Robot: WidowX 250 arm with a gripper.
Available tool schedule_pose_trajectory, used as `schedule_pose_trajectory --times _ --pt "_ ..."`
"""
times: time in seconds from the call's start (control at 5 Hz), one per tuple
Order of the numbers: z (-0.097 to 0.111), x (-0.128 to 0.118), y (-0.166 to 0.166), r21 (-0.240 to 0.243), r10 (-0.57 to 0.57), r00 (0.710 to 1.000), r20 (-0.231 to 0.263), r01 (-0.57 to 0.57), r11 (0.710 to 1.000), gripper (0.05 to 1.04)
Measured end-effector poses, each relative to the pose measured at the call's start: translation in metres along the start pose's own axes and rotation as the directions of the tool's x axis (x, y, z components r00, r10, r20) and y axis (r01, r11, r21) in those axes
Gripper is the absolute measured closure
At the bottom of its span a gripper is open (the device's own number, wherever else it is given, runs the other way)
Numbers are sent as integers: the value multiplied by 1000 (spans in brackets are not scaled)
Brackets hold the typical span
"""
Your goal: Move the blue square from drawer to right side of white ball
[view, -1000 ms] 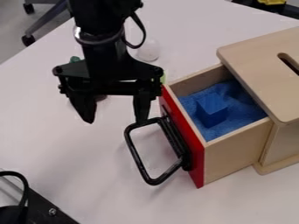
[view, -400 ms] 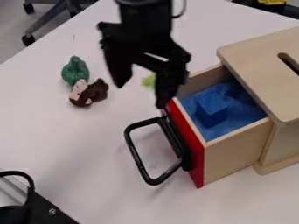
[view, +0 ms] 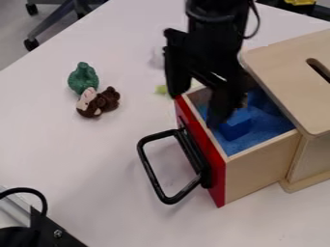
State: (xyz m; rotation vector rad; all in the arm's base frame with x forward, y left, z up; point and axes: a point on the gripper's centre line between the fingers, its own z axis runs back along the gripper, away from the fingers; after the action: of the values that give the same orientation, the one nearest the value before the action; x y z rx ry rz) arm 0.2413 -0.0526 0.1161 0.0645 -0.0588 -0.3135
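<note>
The black gripper [view: 196, 110] hangs over the red front [view: 217, 181] of the open wooden drawer [view: 261, 166], with its two fingers spread wide apart and nothing between them. The blue square [view: 236, 127] sits inside the drawer on soft-looking blue stuff [view: 266, 132], right by one finger's tip, but I can't tell if they touch. The white ball [view: 157, 58] is on the table [view: 84, 159], partly behind the gripper.

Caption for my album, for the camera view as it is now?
An open black tool hangs over a red-fronted wooden drawer that holds a blue block.
</note>
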Motion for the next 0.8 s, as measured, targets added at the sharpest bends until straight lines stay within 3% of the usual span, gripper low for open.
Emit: schedule_pose_trajectory --times 0.4,0.8 --pt "-12 34 -10 -22 -69 997 47 71 997 84" --pt "-31 48 -14 -74 -103 992 75 109 991 84"
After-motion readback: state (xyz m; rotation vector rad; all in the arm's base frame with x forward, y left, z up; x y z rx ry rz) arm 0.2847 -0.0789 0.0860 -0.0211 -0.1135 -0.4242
